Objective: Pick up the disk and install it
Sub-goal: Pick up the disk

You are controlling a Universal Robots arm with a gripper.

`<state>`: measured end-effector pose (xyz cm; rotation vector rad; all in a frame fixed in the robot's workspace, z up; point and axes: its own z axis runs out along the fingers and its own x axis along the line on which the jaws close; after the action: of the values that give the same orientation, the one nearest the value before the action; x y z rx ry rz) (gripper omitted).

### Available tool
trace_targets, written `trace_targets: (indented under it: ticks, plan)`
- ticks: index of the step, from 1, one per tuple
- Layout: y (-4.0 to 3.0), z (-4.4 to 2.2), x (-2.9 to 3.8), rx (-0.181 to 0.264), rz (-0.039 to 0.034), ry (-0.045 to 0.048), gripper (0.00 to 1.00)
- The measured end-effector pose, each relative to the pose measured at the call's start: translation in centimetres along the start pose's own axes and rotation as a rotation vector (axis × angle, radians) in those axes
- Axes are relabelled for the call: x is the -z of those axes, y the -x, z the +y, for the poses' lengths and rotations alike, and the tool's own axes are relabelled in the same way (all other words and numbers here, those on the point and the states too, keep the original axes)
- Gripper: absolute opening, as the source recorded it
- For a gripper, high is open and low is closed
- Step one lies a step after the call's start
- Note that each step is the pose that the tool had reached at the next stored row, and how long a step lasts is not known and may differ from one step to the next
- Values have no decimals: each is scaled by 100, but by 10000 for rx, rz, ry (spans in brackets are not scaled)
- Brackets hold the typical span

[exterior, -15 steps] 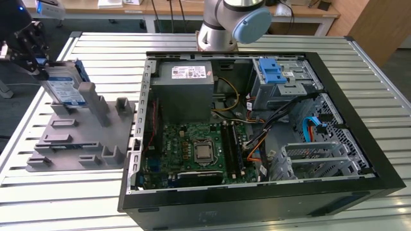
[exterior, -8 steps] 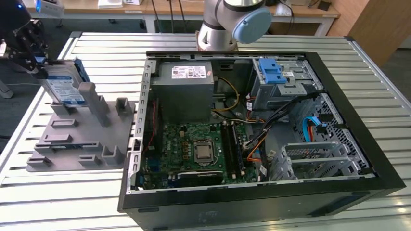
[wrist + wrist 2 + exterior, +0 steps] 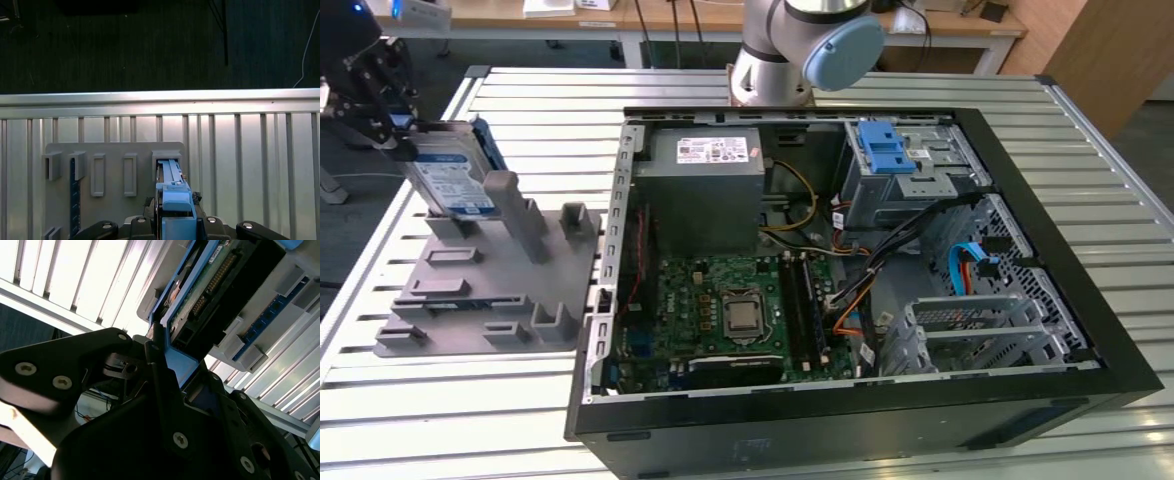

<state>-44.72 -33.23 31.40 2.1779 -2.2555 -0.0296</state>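
Gripper (image 3: 398, 143): closed on the disk's top edge, it seems.
Disk (image 3: 450, 180): stands on edge in the grey rack (image 3: 467, 290).
Rack: at 9 o'clock from the open computer case (image 3: 854, 425), exterior view.

Workshop corner around a slatted metal table

The table (image 3: 467, 400) is built of ribbed, silver-grey aluminium slats that catch a bright, even light. In the exterior view, pale wood-topped desks (image 3: 494, 14) on white legs stand behind it from 11 to 1 o'clock. A brown wooden panel (image 3: 1101, 60) rises at 2 o'clock, and dark floor (image 3: 340, 250) shows at 9 o'clock. In the first wrist view, dark floor (image 3: 125, 45) lies beyond the table's edge, crossed by a black cable (image 3: 224, 30).
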Motion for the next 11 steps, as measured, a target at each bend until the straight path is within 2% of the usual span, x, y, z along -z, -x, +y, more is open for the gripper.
trace_targets:
  ticks: [6, 11]
  plan:
    - [0, 1, 46, 0, 0, 0, 36]
    - [1, 2, 123, 0, 0, 0, 36]
